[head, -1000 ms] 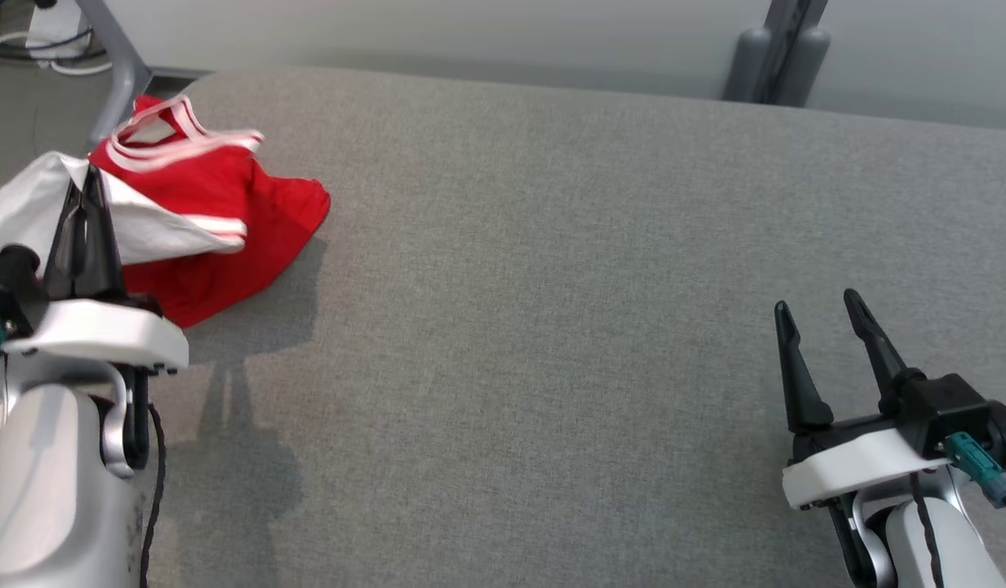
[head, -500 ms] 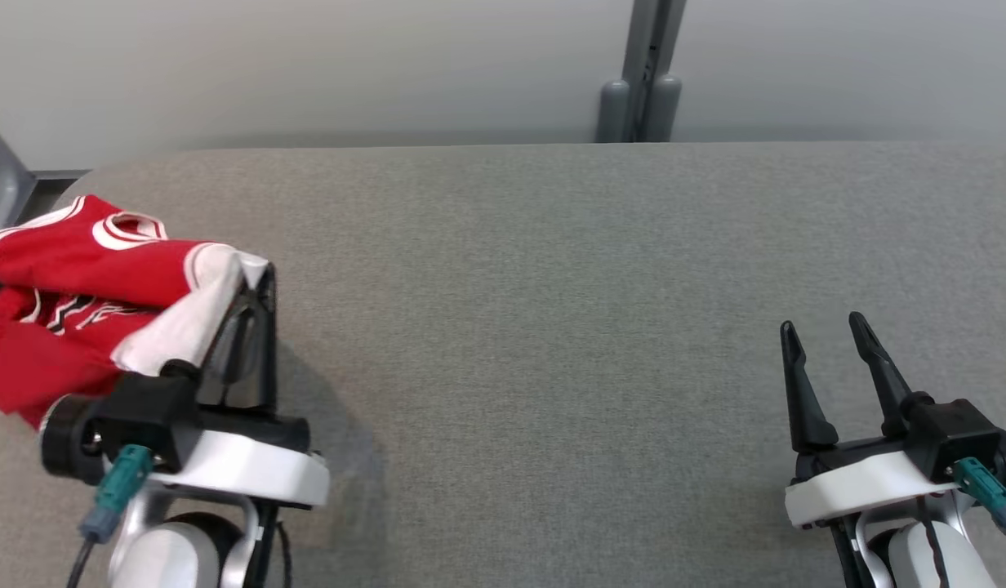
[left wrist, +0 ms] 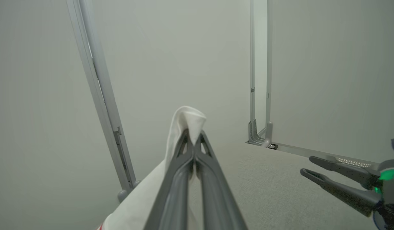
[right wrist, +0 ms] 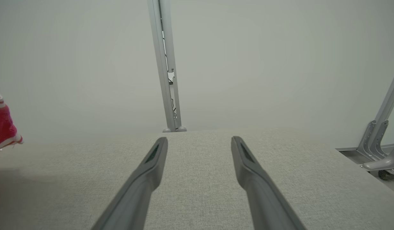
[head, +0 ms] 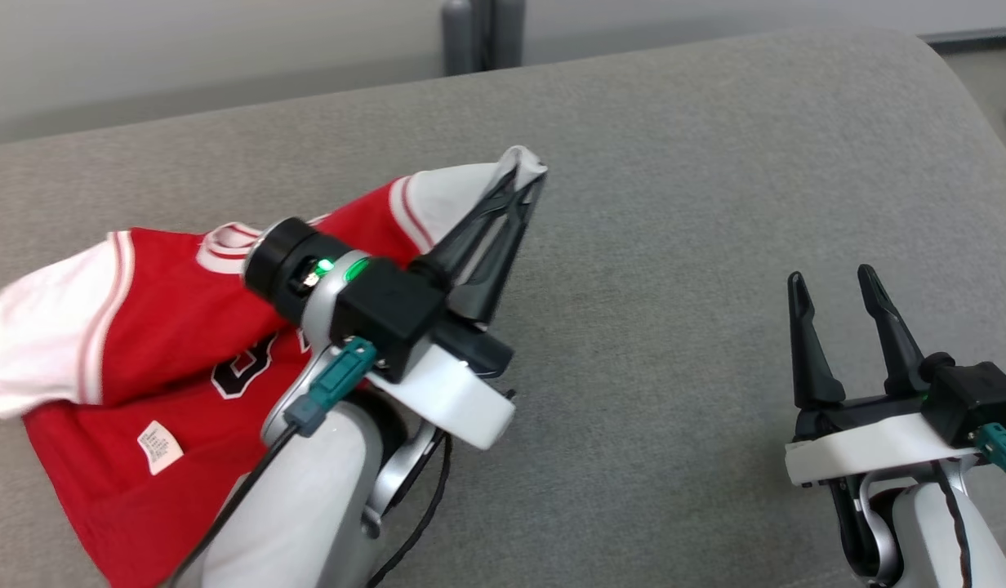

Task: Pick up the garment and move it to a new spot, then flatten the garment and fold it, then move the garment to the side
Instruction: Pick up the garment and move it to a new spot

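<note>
- The grey cloth-covered bench takes up most of the head view. Its centre and right are bare, which looks like the natural new spot for the garment.
- The garment, a red jersey with white sleeves and striped trim, lies across the left half of the head view. It runs from the lower left up to the upper centre, where one white sleeve end is lifted. How much of the body is clear of the bench I cannot tell.
- The left end effector, at the upper centre, is clamped fully closed on that sleeve end.
- The right end effector, at the lower right, has its fingers spread wide and grips nothing. It is well apart from the jersey.
- The step in hand is probably the carry. Done well, that means one steady sweep, high enough that the body trails without bunching. Release should wait until the body rests on bare bench, with the sleeve drawn outward so flattening starts easily.
- The left wrist view shows the pinch itself, with a fold of white cloth poking past the closed tips. The head view shows the jersey's spread and its dark print.
- The right wrist view has a scrap of red at its left edge and bare bench between the fingers.
- A small white label shows near the hem at the lower left.
</note>
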